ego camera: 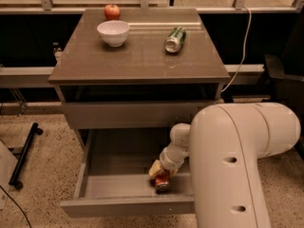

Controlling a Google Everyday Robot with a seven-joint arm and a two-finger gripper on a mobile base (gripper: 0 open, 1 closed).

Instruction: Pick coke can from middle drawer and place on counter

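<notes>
The coke can [162, 182], small and red, sits in the open middle drawer [123, 206], near the front right of its grey floor. My gripper [159, 174] reaches down into the drawer from the right and sits right over the can, with a pale finger [155, 169] against the can's left side, closing on it. The can rests low in the drawer. The counter [137, 61] is the grey-brown top of the cabinet above. My bulky white arm [237, 165] hides the drawer's right end.
On the counter stand a white bowl [113, 32], a red apple [112, 11] behind it and a green can [174, 39] lying on its side. A shallower shut drawer front [133, 114] sits above the open one. A black pole [23, 153] lies on the floor at left.
</notes>
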